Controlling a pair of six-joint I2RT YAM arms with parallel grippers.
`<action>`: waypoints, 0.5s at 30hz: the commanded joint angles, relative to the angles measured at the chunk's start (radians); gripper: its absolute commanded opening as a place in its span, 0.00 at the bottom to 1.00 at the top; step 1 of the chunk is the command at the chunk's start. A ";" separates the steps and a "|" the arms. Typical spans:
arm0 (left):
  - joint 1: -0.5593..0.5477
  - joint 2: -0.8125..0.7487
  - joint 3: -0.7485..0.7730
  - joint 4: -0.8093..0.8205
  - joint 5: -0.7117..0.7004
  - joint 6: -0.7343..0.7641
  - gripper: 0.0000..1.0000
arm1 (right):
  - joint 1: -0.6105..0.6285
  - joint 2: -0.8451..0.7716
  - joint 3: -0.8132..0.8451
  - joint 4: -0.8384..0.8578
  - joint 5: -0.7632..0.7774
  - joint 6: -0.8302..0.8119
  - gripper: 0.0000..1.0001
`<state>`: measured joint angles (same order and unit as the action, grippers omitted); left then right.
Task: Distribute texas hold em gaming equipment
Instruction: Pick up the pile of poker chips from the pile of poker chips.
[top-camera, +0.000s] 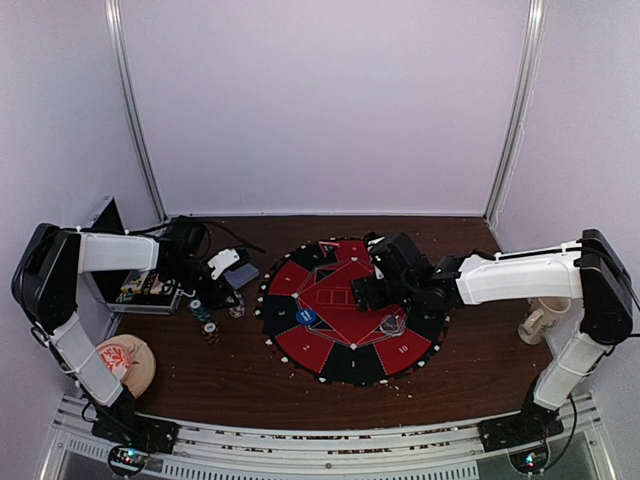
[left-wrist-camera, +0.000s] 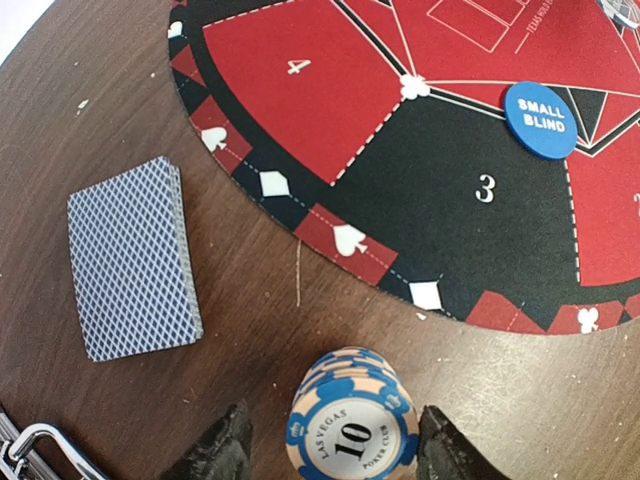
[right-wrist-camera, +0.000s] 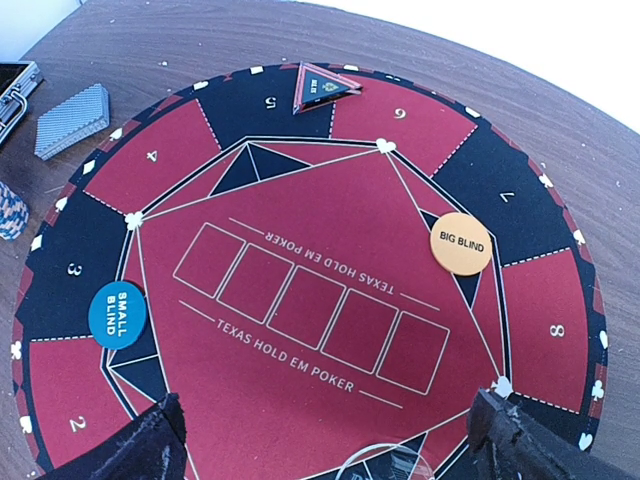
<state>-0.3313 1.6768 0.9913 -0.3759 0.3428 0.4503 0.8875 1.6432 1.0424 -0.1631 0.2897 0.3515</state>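
A stack of blue-and-peach "10" chips (left-wrist-camera: 352, 420) stands on the wood between my left gripper's (left-wrist-camera: 335, 455) open fingers, with a gap on the left side only. A blue-backed card deck (left-wrist-camera: 130, 260) lies to its left. The blue SMALL BLIND button (left-wrist-camera: 541, 120) lies on the mat by sector 3. My right gripper (right-wrist-camera: 330, 450) is open and empty above the mat's middle. The orange BIG BLIND button (right-wrist-camera: 461, 244) lies near sector 7, and a clear disc (right-wrist-camera: 385, 465) lies at the bottom edge. From above, my left gripper (top-camera: 225, 268) hovers by the deck (top-camera: 242, 275) and several chip stacks (top-camera: 205, 318).
The round red-and-black mat (top-camera: 330, 350) fills the table's middle. A dark, red-edged triangular piece (right-wrist-camera: 318, 88) sits at the line between sectors 5 and 6. The metal case (top-camera: 140, 285) stands open at the far left, a pale mug (top-camera: 540, 320) at the right, and a flowered plate (top-camera: 125, 362) at the near left.
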 joint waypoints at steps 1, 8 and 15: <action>-0.006 0.005 0.012 -0.015 0.015 0.006 0.57 | 0.008 0.012 -0.001 -0.001 0.026 0.009 0.99; -0.005 0.000 0.010 -0.021 0.019 0.010 0.53 | 0.008 0.007 -0.001 -0.001 0.027 0.008 0.99; -0.006 0.001 0.015 -0.031 0.028 0.011 0.46 | 0.010 0.007 -0.001 -0.003 0.028 0.007 0.99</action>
<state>-0.3313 1.6768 0.9913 -0.3992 0.3500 0.4526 0.8909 1.6440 1.0424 -0.1638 0.2920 0.3515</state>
